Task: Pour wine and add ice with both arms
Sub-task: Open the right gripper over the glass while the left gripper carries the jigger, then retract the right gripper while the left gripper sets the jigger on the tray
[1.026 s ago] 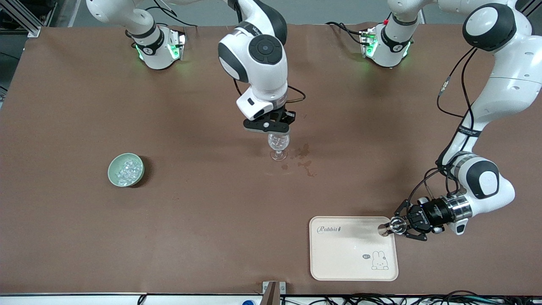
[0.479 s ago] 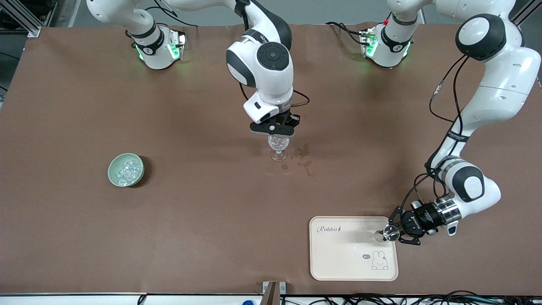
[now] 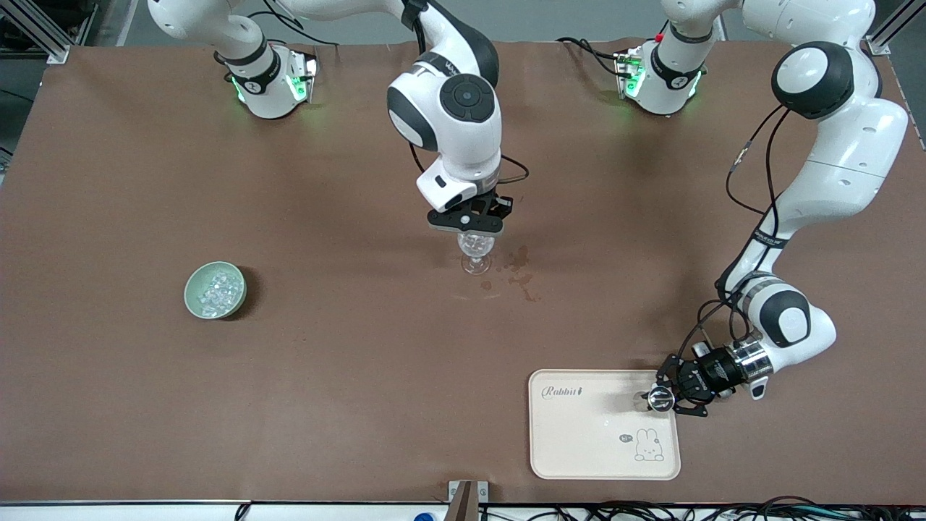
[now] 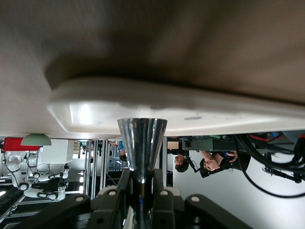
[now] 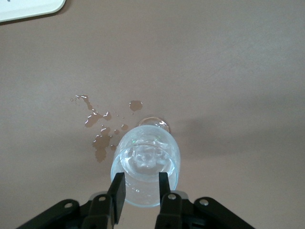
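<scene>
A clear stemmed glass (image 3: pixel 476 250) stands mid-table with ice cubes in it, and it also shows in the right wrist view (image 5: pixel 145 164). My right gripper (image 3: pixel 466 226) hangs just above its rim, open and empty, with the fingers (image 5: pixel 117 193) apart over the glass. My left gripper (image 3: pixel 662 398) is shut on a small shiny metal cup (image 4: pixel 142 140). It holds the cup upright over the cream tray's (image 3: pixel 579 441) edge at the left arm's end. A pale green bowl (image 3: pixel 215 290) of ice sits toward the right arm's end.
Dark wet spots (image 3: pixel 522 275) stain the brown cloth beside the glass, and they also show in the right wrist view (image 5: pixel 97 131). The tray (image 4: pixel 228 112) lies near the table's front edge. A metal bracket (image 3: pixel 467 499) sits at that edge.
My left arm has swung inward, carrying the metal cup a little farther over the tray. My right gripper shifted slightly toward the left arm's end and now holds still above the glass.
</scene>
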`<state>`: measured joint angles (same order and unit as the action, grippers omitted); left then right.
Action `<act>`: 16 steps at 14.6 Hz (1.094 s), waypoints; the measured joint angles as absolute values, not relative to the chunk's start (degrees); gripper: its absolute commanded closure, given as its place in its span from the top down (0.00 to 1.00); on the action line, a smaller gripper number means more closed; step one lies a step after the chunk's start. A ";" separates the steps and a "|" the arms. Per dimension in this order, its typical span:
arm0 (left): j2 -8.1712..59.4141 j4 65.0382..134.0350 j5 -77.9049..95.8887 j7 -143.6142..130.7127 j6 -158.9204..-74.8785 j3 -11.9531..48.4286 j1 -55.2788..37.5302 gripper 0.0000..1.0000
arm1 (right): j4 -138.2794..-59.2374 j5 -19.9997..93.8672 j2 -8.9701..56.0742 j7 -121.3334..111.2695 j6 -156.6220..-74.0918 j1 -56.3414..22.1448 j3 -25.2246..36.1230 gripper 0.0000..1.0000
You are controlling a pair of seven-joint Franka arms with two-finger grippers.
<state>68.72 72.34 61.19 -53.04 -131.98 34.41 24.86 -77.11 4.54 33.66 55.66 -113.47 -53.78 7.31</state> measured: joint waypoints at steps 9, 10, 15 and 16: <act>69.51 71.98 61.84 -53.04 -132.09 34.40 24.61 0.91 | -76.01 4.49 33.02 52.22 -111.87 -53.03 9.37 0.72; 69.49 71.86 61.84 -53.04 -132.09 34.41 24.60 1.00 | -75.65 4.38 32.32 50.07 -109.78 -52.19 10.63 0.88; 65.23 70.98 55.98 -53.06 -130.90 34.55 25.07 1.00 | -76.27 4.29 24.89 39.26 -104.82 -43.93 17.49 1.00; 63.52 71.10 51.92 -54.27 -129.56 34.53 25.68 1.00 | -77.12 4.28 23.04 37.17 -104.48 -41.76 17.91 1.00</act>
